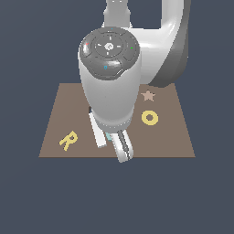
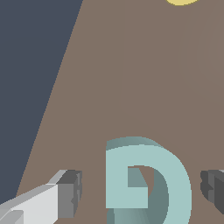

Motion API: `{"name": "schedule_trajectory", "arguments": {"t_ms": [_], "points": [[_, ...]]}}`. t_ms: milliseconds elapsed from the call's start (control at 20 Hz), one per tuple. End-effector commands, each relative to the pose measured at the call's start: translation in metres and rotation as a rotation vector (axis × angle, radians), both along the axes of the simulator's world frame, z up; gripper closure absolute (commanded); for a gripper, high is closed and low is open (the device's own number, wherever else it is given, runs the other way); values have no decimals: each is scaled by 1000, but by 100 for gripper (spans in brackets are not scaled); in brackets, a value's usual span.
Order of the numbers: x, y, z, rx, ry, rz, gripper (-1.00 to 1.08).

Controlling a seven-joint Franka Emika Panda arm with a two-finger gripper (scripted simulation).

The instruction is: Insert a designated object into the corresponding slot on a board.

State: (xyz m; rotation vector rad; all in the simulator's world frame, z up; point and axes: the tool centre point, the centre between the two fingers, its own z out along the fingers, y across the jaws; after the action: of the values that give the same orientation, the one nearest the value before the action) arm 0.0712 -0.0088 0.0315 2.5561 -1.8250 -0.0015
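The light teal D block (image 2: pixel 148 175) lies flat on the brown board (image 2: pixel 131 87). In the wrist view it sits between my two fingers, with a gap on each side. My gripper (image 2: pixel 140 189) is open and low over the board, touching nothing. In the exterior view the gripper (image 1: pixel 111 141) is near the board's (image 1: pixel 173 137) front edge, and only a sliver of the teal D (image 1: pixel 109 136) shows between the fingers. The slot shows only as a faint outline at the wrist view's upper right; the arm covers the board's middle.
A yellow R (image 1: pixel 67 140) lies on the board at the exterior view's left, its edge also showing in the wrist view (image 2: pixel 181 1). A yellow O ring lies to the right. A brownish star (image 1: pixel 148 95) sits behind the O. The arm's bulk hides the board's centre and back.
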Motion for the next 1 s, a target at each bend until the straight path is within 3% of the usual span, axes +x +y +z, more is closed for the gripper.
{"name": "schedule_trajectory", "arguments": {"t_ms": [0,950], "points": [[0,0,-2,0,-1,0,108],[-4,0,-1,0,-2,46,108]]}}
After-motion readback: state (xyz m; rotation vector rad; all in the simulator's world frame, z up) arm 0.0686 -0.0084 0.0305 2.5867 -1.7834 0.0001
